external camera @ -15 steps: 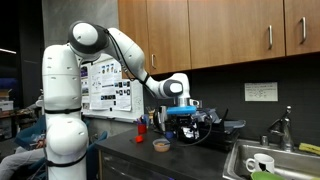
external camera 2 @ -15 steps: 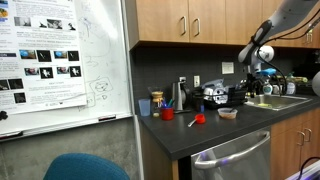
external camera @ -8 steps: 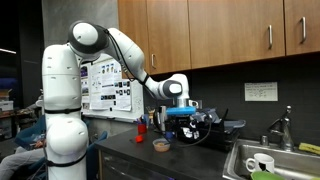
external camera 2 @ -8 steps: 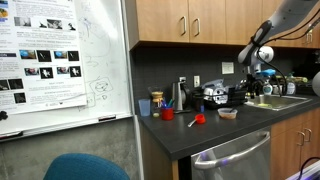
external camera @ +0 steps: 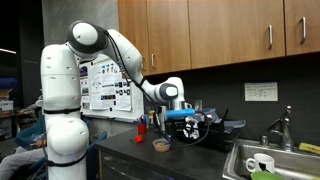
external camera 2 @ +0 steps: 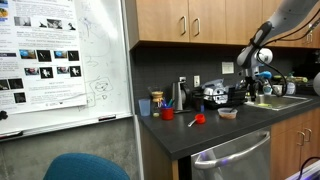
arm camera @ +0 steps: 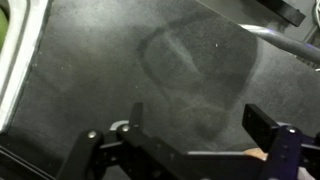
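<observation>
In both exterior views my gripper (external camera: 182,122) (external camera 2: 262,88) hangs above the dark countertop (external camera: 190,155), fingers pointing down. A small bowl (external camera: 160,145) (external camera 2: 228,113) sits on the counter just below and beside it. The wrist view looks straight down on bare dark countertop (arm camera: 180,70). There my gripper (arm camera: 200,125) is open, with one finger (arm camera: 137,118) and the other finger (arm camera: 265,125) wide apart and nothing between them. A red cup (external camera 2: 168,113) and a small red object (external camera 2: 199,118) stand further along the counter.
A sink (external camera: 285,168) with a white mug (external camera: 260,163) and a faucet (external camera: 285,125) lies at one end. A black dish rack and a kettle stand by the back wall. Wooden cabinets (external camera: 220,30) hang overhead. A whiteboard (external camera 2: 60,60) stands past the counter's end.
The gripper has shifted slightly sideways over the counter, away from the sink. Its jaws stay wide open.
</observation>
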{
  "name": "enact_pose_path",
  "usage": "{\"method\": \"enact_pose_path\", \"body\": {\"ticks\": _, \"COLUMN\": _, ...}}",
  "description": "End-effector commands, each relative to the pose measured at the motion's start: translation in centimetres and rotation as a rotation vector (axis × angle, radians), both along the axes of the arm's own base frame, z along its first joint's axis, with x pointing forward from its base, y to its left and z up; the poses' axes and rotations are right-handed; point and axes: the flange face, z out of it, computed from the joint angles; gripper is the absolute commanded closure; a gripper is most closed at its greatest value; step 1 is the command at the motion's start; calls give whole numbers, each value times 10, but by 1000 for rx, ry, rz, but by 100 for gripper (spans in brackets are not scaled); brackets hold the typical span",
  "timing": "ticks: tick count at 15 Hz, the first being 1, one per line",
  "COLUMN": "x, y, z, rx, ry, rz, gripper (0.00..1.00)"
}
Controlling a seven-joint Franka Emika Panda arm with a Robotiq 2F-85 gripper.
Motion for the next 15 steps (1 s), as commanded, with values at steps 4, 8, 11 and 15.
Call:
{"method": "enact_pose_path", "body": {"ticks": 4, "x": -3, "y": 18, "z": 13, "rx": -43, "ry": -33, "rz": 277, "gripper": 0}}
{"method": "enact_pose_path", "body": {"ticks": 8, "x": 0, "y": 29, "z": 17, "rx": -40, "ry": -50, "rz": 432, "gripper": 0}}
{"method": "enact_pose_path", "body": {"ticks": 11, "x": 1, "y": 38, "z": 18, "rx": -39, "ry": -54, "rz": 540, "gripper": 0}}
{"method": "enact_pose_path", "body": {"ticks": 15, "x": -2, "y": 48, "z": 19, "rx": -24, "ry": -62, "rz": 669, "gripper": 0}}
